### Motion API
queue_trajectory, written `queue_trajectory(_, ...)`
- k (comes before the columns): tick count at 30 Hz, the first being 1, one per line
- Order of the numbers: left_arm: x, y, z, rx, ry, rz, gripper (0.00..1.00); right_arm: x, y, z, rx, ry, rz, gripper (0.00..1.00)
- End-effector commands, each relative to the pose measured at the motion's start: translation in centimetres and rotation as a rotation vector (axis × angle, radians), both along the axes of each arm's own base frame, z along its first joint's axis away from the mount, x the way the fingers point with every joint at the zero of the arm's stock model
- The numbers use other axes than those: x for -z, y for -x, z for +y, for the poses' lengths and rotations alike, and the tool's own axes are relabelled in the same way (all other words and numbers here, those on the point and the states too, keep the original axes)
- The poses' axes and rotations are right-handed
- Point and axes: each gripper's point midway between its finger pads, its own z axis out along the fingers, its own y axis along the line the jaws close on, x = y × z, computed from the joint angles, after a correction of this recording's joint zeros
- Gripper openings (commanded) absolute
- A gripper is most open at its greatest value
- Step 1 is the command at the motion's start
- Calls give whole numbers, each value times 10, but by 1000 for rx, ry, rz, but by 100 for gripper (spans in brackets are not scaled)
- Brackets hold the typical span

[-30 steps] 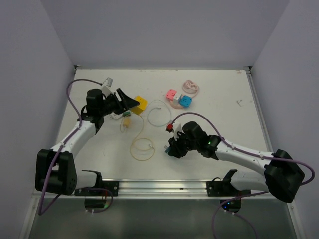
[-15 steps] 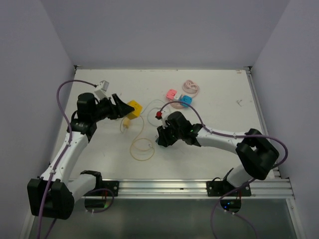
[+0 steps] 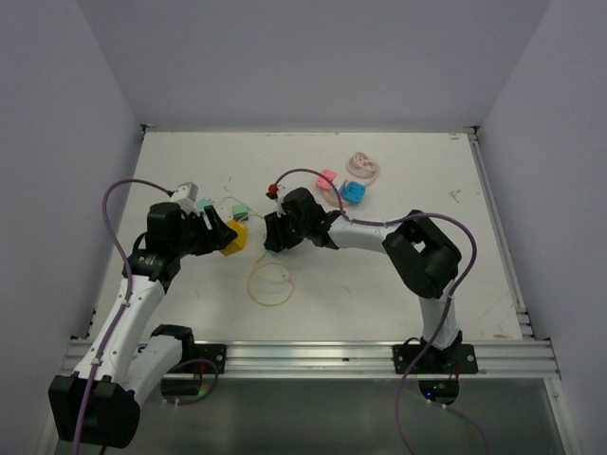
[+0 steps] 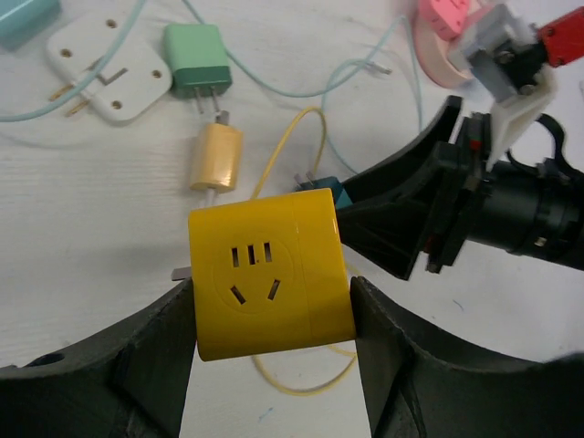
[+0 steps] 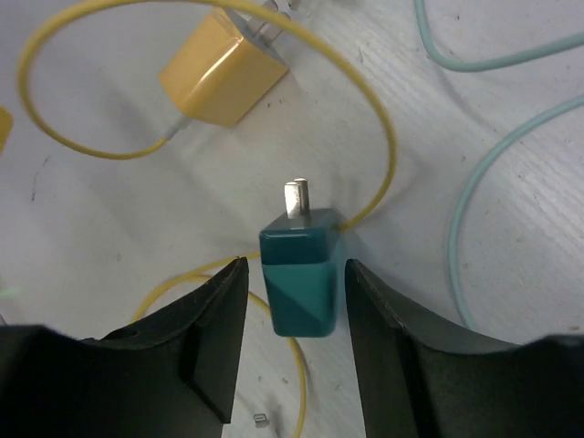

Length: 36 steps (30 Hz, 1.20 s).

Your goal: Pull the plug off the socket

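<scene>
My left gripper [image 4: 272, 315] is shut on the yellow socket cube [image 4: 269, 269], its outlet face turned to the camera; in the top view the cube [image 3: 234, 237] sits left of centre. The teal plug [image 5: 301, 274] rests on the table with bare metal prongs, free of the socket. It stands between the fingers of my right gripper [image 5: 295, 301], which is open with a gap on each side. In the left wrist view the teal plug [image 4: 325, 190] peeks out just behind the cube, with the right gripper [image 4: 370, 205] beside it.
A yellow charger [image 5: 224, 78] with its looping yellow cable [image 3: 271, 282] lies close by. A green plug [image 4: 198, 60] and a white adapter [image 4: 108, 71] lie farther back. Pink [image 3: 327, 178] and blue [image 3: 354, 191] plugs and a pink cable coil [image 3: 363, 167] lie at the back right.
The right gripper has travelled left and away across the table to beside the socket, and its jaws have parted from the teal plug. The left gripper has carried the yellow socket nearer.
</scene>
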Motion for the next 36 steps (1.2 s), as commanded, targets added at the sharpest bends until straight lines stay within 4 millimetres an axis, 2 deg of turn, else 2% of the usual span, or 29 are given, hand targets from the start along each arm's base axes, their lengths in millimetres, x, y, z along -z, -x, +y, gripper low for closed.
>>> queue_trajectory(1, 1, -10, 39, -180, -138, -16, 0, -40, -20, 15, 27, -88, -52, 51)
queue_trajectory(3, 6, -11, 48, -226, -171, 4, 0, -42, -23, 3, 55, -70, -62, 63)
queue_trajectory(4, 7, -12, 51, -242, -182, 6, 0, -54, -23, -1, 62, -83, -77, 67)
queue_trajectory(6, 13, -15, 60, -283, -215, 21, 0, -51, -20, -21, 84, -60, -60, 77)
queue_trajectory(10, 24, -25, 69, -331, -251, 43, 0, -65, -1, -51, 82, -15, -65, 87)
queue_trajectory(14, 44, -38, 72, -347, -274, 103, 0, -85, 26, -89, 112, 10, -101, 91)
queue_trajectory(16, 48, -46, 73, -361, -280, 109, 0, -87, 35, -103, 133, 16, -111, 91)
queue_trajectory(17, 54, -50, 74, -365, -287, 128, 0, -82, 40, -115, 158, 35, -113, 91)
queue_trajectory(18, 55, -53, 74, -374, -287, 133, 0, -95, 44, -123, 175, 19, -141, 92)
queue_trajectory(19, 57, -57, 78, -391, -297, 136, 2, -98, 47, -130, 191, 20, -155, 92)
queue_trajectory(20, 63, -60, 79, -397, -311, 160, 7, -91, 52, -141, 209, 41, -154, 92)
queue_trajectory(21, 66, -62, 81, -408, -319, 175, 8, -102, 54, -152, 245, 39, -188, 93)
queue_trajectory(22, 69, -64, 83, -417, -333, 186, 10, -102, 55, -159, 263, 46, -198, 93)
queue_trajectory(23, 76, -67, 83, -413, -342, 209, 14, -95, 60, -170, 285, 69, -193, 92)
queue_trajectory(24, 79, -68, 83, -415, -345, 221, 16, -106, 60, -177, 314, 51, -227, 92)
queue_trajectory(28, 97, -75, 77, -386, -337, 275, 29, -100, 70, -204, 381, 73, -247, 93)
queue_trajectory(31, 103, -75, 74, -370, -329, 295, 44, -98, 73, -217, 419, 90, -256, 94)
queue_trajectory(35, 99, -75, 72, -356, -323, 288, 72, -97, 71, -226, 460, 111, -265, 96)
queue_trajectory(36, 98, -74, 72, -354, -331, 291, 73, -99, 70, -228, 467, 113, -269, 96)
